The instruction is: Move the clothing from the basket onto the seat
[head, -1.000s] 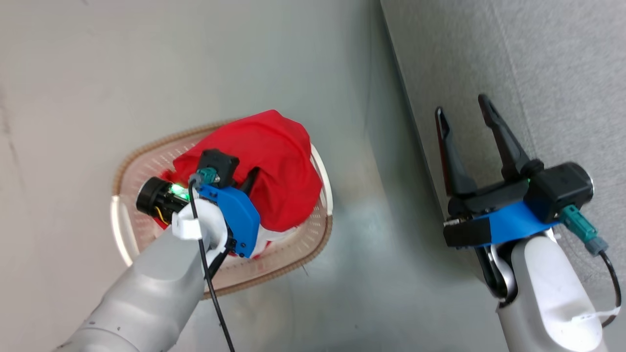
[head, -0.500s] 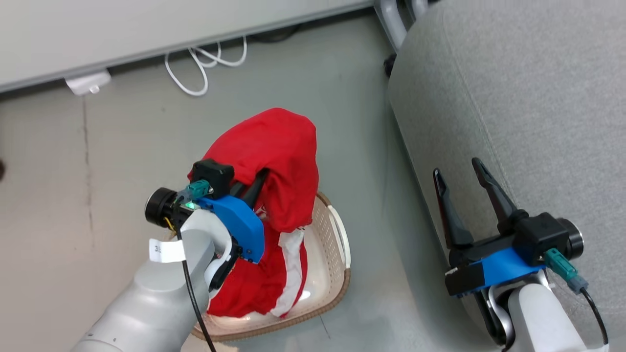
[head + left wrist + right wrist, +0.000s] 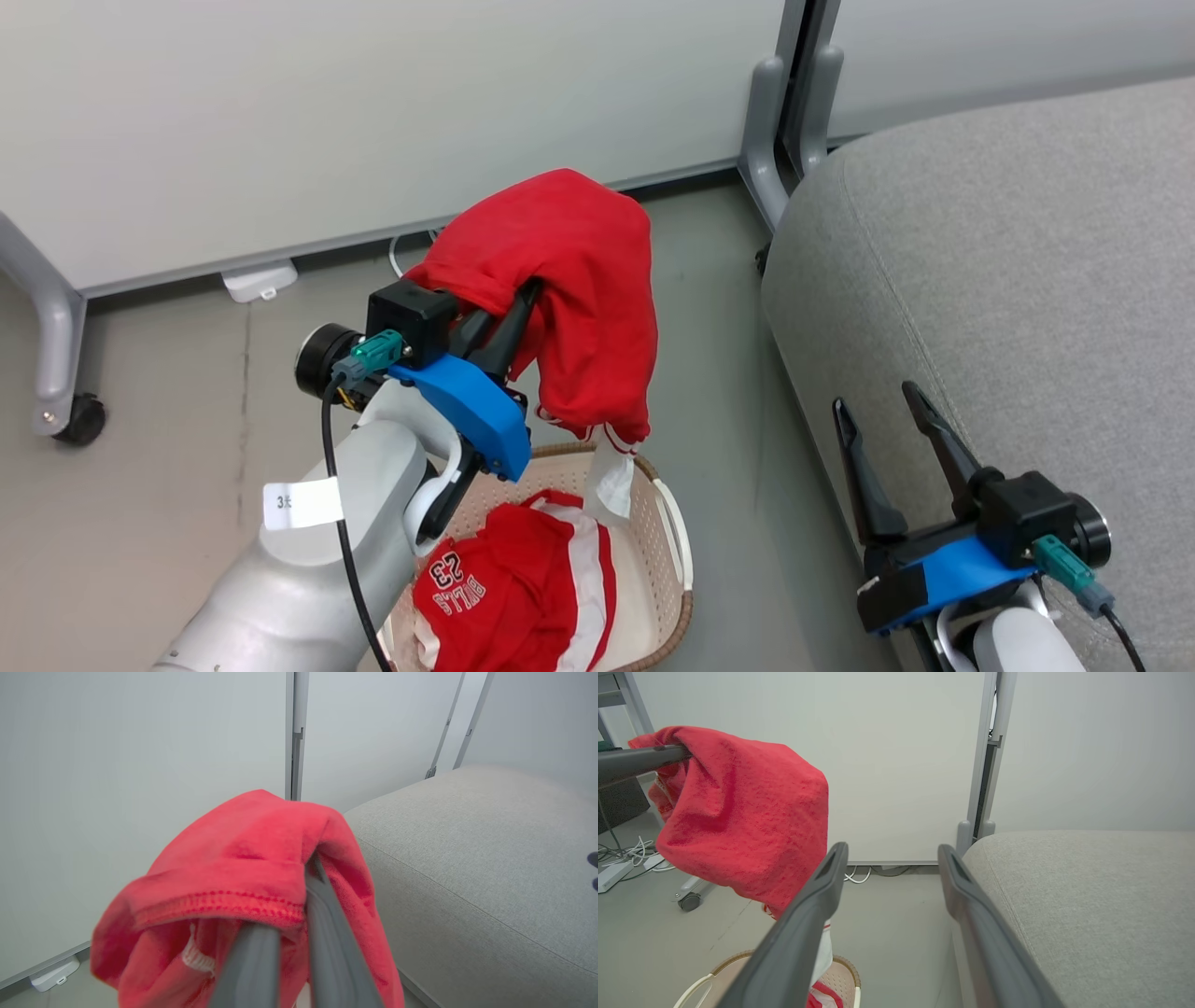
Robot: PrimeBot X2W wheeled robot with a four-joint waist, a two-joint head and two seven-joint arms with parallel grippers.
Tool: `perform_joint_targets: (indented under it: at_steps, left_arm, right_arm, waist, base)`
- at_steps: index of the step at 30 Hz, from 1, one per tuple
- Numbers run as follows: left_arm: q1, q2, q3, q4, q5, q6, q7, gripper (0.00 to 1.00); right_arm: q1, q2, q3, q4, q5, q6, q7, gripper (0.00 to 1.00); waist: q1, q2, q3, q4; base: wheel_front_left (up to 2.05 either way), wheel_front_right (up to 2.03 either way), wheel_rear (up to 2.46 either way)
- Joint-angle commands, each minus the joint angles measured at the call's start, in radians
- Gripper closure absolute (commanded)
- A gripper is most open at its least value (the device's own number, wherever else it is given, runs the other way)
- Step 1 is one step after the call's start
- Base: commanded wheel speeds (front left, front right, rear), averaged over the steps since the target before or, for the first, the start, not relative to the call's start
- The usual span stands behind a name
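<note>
Above the basket, our left jaws clamp the red garment; the seat lies rightward. Our right jaws gape empty.

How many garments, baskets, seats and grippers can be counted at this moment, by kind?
Red garments: 2 (held garment, numbered garment in the basket)
Basket: 1
Seat: 1
Grippers: 2 (left gripper shut on the held garment, right gripper open)
Total: 6
</note>
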Motion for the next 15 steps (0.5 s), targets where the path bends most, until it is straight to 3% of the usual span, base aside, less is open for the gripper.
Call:
perform_joint_targets:
  at_steps: [1,15]
  left_arm:
    - [0.011,-0.002,0.009,-0.011,0.006,0.003,-0.005,1.0]
    - [0.049,0.0,0.035,-0.13,0.034,0.026,-0.005,1.0]
  right_arm:
    - [0.021,-0.002,0.0,0.003,0.007,0.0,-0.003,0.0]
    - [0.086,-0.002,0.002,-0.004,0.01,0.0,-0.003,0.0]
  waist:
    - [0.0002,-0.0001,-0.025,0.009]
    - [0.0002,-0.0001,-0.097,0.04]
  base:
    - [0.0,0.0,0.0]
    - [0.0,0.0,0.0]
